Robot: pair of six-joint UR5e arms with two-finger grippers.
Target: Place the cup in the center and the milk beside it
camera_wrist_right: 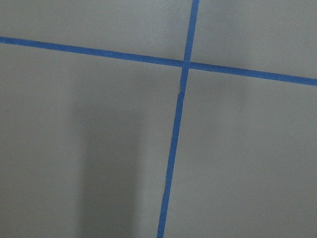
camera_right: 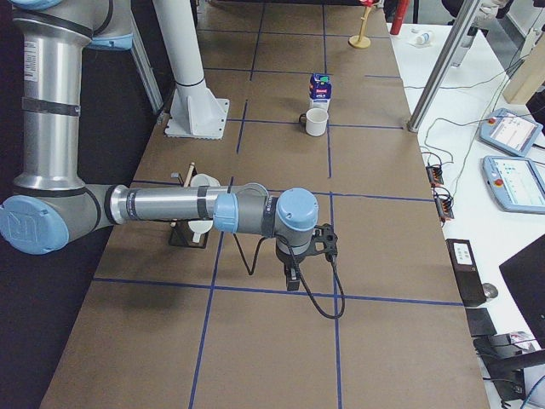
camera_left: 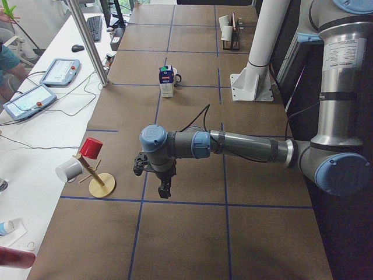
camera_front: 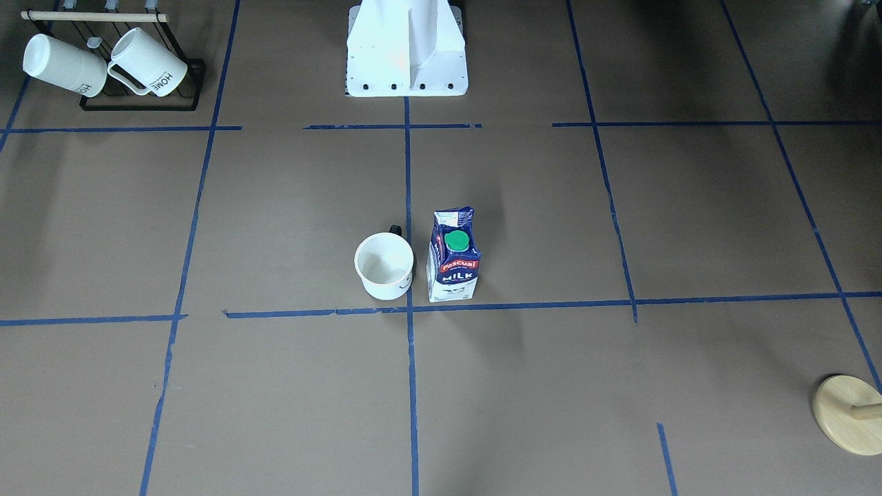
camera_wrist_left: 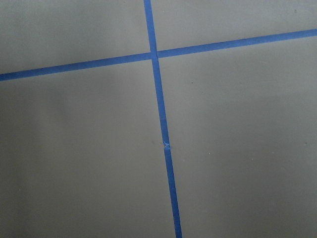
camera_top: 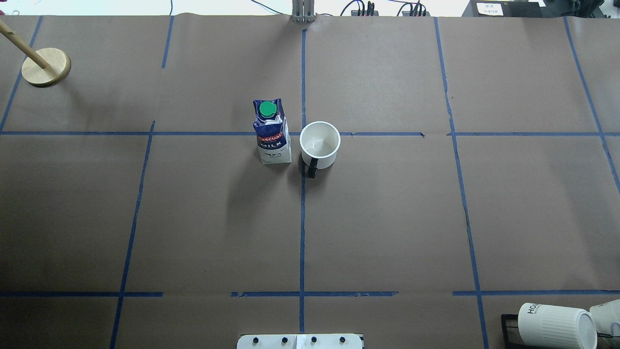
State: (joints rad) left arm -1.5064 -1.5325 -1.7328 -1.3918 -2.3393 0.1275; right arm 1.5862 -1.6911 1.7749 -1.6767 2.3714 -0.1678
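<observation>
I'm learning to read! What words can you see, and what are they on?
"Pascual": red logo on the milk.
"MILK": on the milk too, below the logo.
"HOME": on a ribbed mug on the rack.
The milk's small print: too small to read.

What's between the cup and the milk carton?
Just a narrow strip of brown paper with blue tape on it; the overhead view shows the cup and the milk standing apart.

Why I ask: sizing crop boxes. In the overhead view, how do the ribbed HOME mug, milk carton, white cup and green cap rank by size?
1. ribbed HOME mug, largest, but nearest the camera and cut by the frame edge.
2. milk carton, then cup.
3. green cap, clearly smallest.
</observation>
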